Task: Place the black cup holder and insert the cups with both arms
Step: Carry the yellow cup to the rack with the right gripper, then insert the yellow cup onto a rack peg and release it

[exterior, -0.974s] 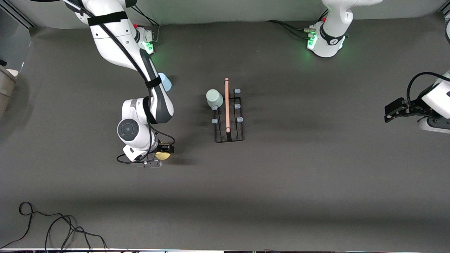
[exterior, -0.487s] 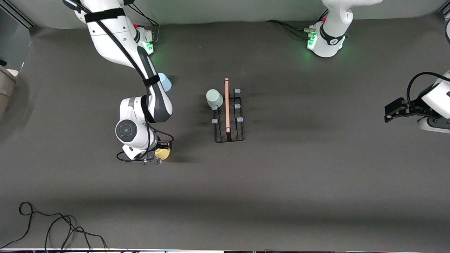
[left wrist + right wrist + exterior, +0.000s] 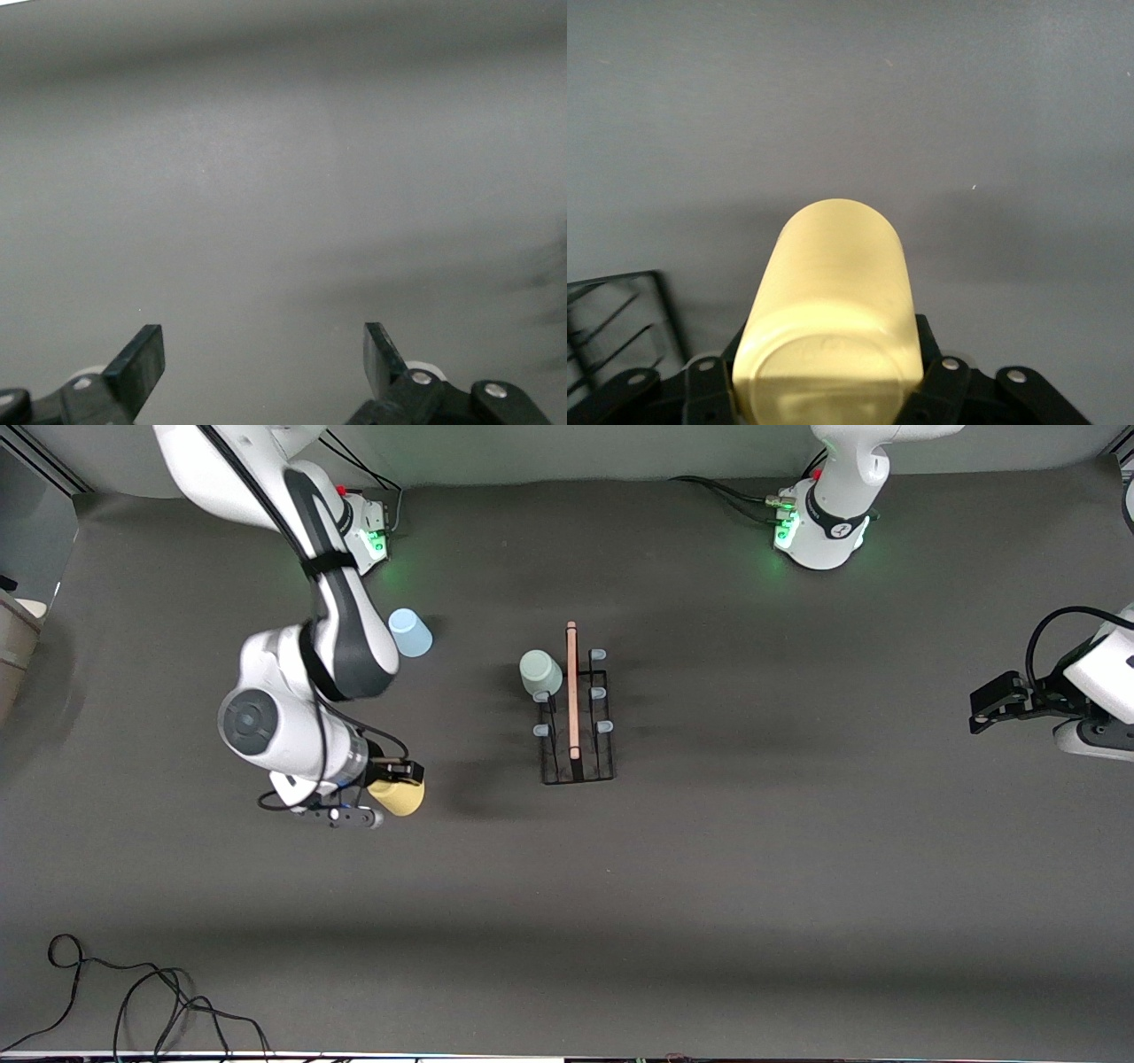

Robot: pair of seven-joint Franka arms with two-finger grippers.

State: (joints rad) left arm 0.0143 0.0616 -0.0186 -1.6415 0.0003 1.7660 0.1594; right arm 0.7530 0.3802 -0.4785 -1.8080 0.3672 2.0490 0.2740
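- Front view: the right gripper [image 3: 396, 784] is clamped on the yellow cup [image 3: 398, 796], which lies tilted in its jaws, lifted over bare table toward the right arm's end. The black cup holder [image 3: 576, 717] stands well apart from that claw, toward the table's middle, with the mint cup [image 3: 539, 672] already seated on a prong. The blue cup [image 3: 410, 632] sits on the table beside the right arm's forearm, not yet collected.
- Front view, step in hand: I judge this to be the carry of the second cup. The next move calls for swinging it across to a free prong and turning its mouth down over the tip.
- Left wrist view: the left gripper [image 3: 264, 365] waits with fingers spread and empty, over plain table.
- Right wrist view: the yellow cup's [image 3: 830, 305] base faces the camera and hides the fingers' contact; only a corner of the holder's wire [image 3: 620, 328] shows, cut off at the edge.
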